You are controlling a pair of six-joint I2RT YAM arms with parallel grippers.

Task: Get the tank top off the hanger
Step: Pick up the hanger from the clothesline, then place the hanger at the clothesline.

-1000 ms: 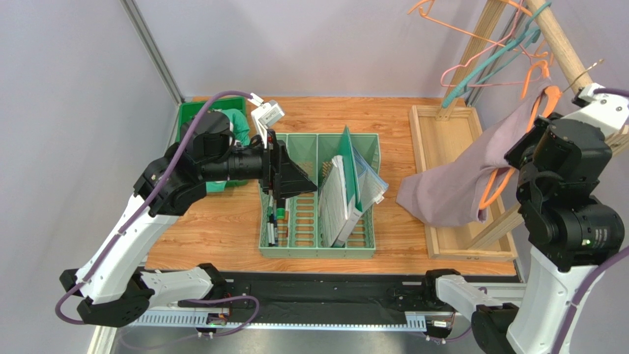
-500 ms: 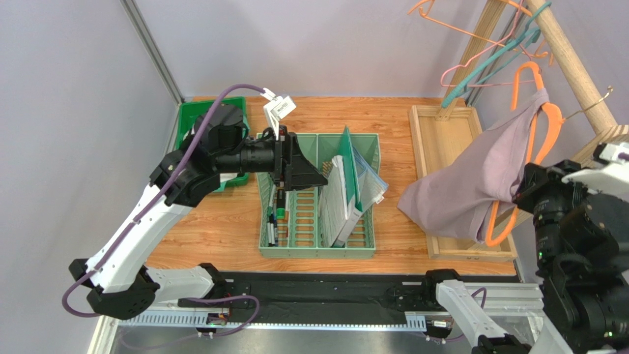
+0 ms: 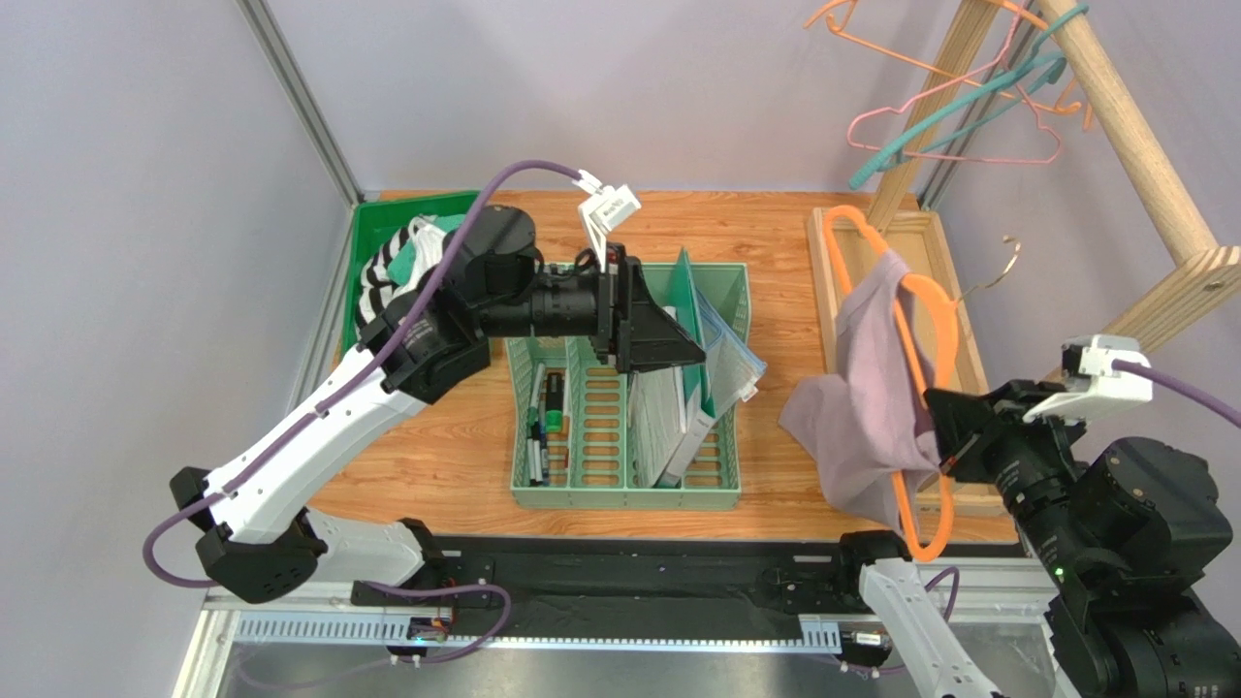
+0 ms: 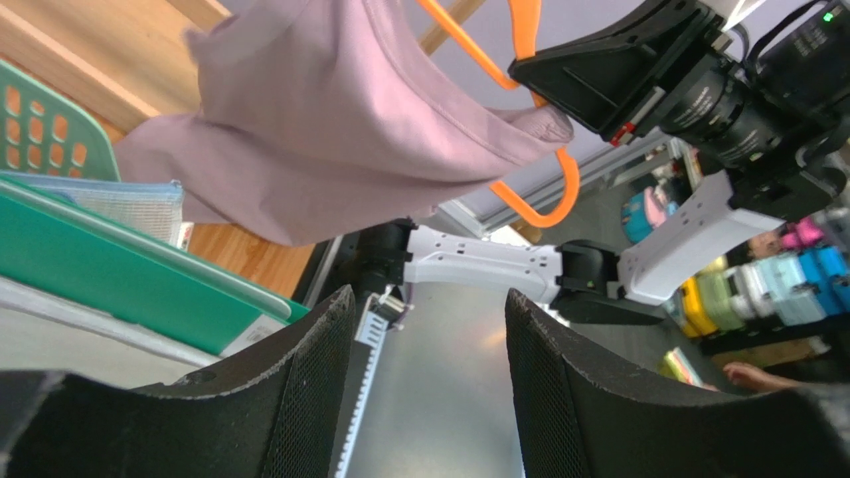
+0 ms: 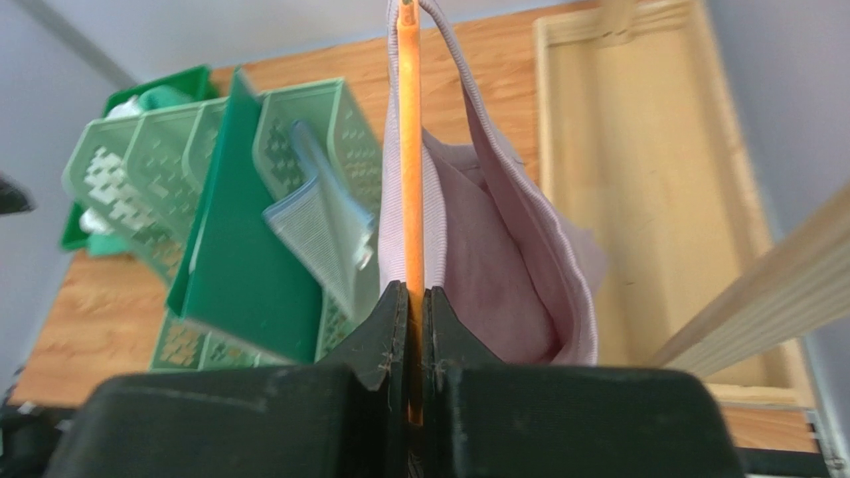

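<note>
Two arms, one garment, one hanger.

1. Lower right of the overhead frame: right gripper (image 3: 954, 434), clamped tight on the lower part of the orange hanger (image 5: 409, 149). The wrist view shows the hanger pinched edge-on.
2. The hanger has come off the wooden rail (image 3: 1136, 131), where it hung a second ago. It is now carried high over the near end of the wooden tray (image 3: 932, 233).
3. Mauve tank top (image 3: 860, 407): straps over the hanger, body sagging to the frame's left.
4. Centre: left gripper (image 3: 682, 342), jaws partly spread, nothing between them. It has swung rightward over the green organiser (image 3: 627, 499) and faces the garment, well apart from it.
5. Upper right, far: the rail, bearing the spare hangers (image 3: 947, 117).

Judgement: the garment is now within the left arm's reach, and pulling it off has not begun.
</note>
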